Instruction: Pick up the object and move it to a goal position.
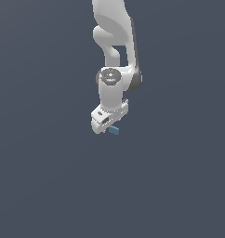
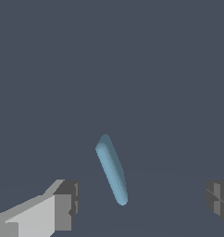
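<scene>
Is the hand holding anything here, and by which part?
Nothing is held. The hand is open, its fingers well apart from the blue block lying between them.

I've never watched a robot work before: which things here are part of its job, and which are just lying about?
Part of the job:
- light-blue block
- gripper, open, fingers either side of the block, not touching it

Lying about:
- nothing else visible

Robot arms: one white arm (image 1: 115, 56)
Grippers: one white gripper (image 1: 105, 122)
Gripper fingers: two (image 2: 63, 206)
Blue blocks: one small light-blue block (image 1: 114, 130)
</scene>
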You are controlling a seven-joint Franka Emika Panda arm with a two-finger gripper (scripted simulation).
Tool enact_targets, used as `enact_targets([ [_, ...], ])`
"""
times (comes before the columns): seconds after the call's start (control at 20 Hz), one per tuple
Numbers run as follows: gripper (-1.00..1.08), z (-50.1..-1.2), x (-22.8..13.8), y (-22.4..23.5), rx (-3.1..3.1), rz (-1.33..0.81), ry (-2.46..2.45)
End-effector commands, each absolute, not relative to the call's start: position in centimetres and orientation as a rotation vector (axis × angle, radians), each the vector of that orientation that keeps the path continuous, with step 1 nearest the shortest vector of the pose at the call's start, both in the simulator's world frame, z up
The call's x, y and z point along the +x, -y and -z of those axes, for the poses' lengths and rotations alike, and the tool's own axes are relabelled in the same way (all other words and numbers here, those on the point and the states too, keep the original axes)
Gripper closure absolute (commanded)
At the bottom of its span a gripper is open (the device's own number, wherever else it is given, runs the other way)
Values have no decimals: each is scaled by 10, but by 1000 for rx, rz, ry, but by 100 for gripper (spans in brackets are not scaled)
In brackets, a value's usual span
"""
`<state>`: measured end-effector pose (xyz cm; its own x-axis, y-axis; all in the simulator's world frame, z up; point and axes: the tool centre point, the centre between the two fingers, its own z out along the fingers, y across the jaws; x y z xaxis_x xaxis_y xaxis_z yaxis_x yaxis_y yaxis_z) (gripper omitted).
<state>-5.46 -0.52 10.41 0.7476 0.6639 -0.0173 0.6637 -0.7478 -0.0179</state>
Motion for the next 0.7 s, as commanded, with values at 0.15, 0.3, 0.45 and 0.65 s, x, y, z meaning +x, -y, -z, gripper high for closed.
enact_targets([
  [0.15,-92,-98,-62,1,-2830,-21,1349],
  [0.3,-92,-95,-66,-1,-2781,-14,1452],
  [0.45,-92,-93,-69,-3,-2739,-9,1533],
  [0.65,-92,-91,-72,-5,-2696,-4,1611],
])
